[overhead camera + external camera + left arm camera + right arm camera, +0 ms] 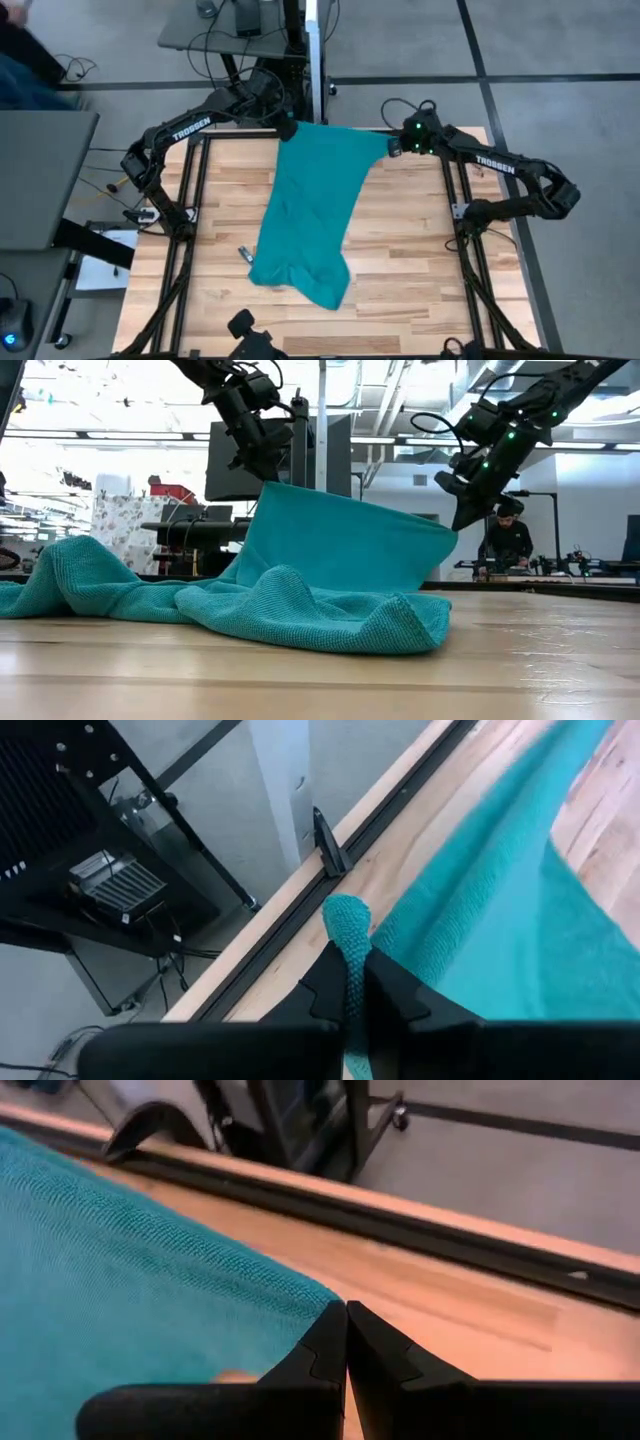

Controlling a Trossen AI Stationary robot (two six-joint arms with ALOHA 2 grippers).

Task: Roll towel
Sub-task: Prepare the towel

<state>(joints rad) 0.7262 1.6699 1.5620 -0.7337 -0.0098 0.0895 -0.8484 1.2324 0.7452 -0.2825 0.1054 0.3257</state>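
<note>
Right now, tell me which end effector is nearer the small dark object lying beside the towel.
Left. The left end effector grips the towel at its far left corner, on the small dark object's side; the right end effector pinches the far right corner, farther across.

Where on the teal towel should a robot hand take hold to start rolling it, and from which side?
Judging by its pose, take the towel by the bunched near end, which lies loose on the table. Come in from the table's near edge, low and level. The far corners are already pinched and lifted by the left hand and right hand.
</note>
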